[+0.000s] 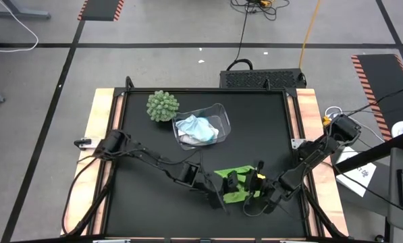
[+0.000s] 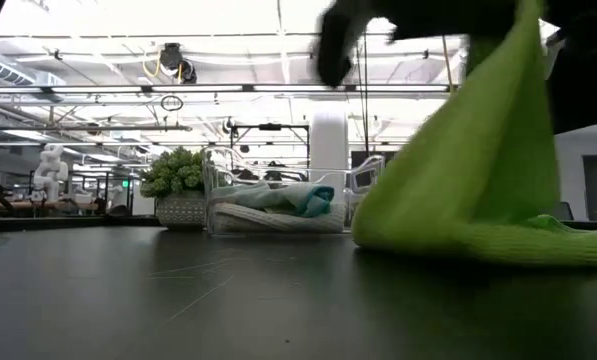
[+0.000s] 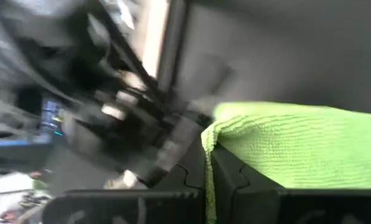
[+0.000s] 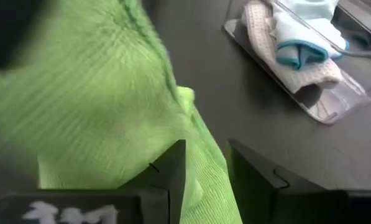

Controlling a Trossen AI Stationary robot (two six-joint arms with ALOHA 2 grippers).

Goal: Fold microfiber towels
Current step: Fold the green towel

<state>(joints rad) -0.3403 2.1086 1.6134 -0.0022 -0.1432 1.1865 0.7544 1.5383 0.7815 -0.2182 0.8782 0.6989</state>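
A lime green towel point(image 1: 240, 181) lies near the table's front edge, between my two grippers. In the low view one part of the green towel point(image 2: 478, 190) is drawn up into a peak, while its lower part rests on the table. My left gripper point(image 3: 208, 180) is shut on the towel's edge. My right gripper point(image 4: 204, 180) stands open, with a fold of the towel between its fingers. A white towel point(image 4: 278, 43) and a light blue towel point(image 1: 200, 128) lie crumpled in the clear bin point(image 1: 218, 115). My left gripper pinches the green towel's edge point(image 3: 207, 140) between its two fingers. From the fingers the cloth spreads out about level. My right gripper has a fold of the green towel point(image 4: 201, 155) between its parted fingers. The cloth lies against one finger point(image 4: 173, 165), and bare table shows beside the other.
The clear bin stands at the table's far middle, with a round green spiky plant point(image 1: 162, 106) to its left. Dark bare table point(image 1: 154, 202) lies toward the left and near edges. Cables and equipment sit on the floor beyond the table.
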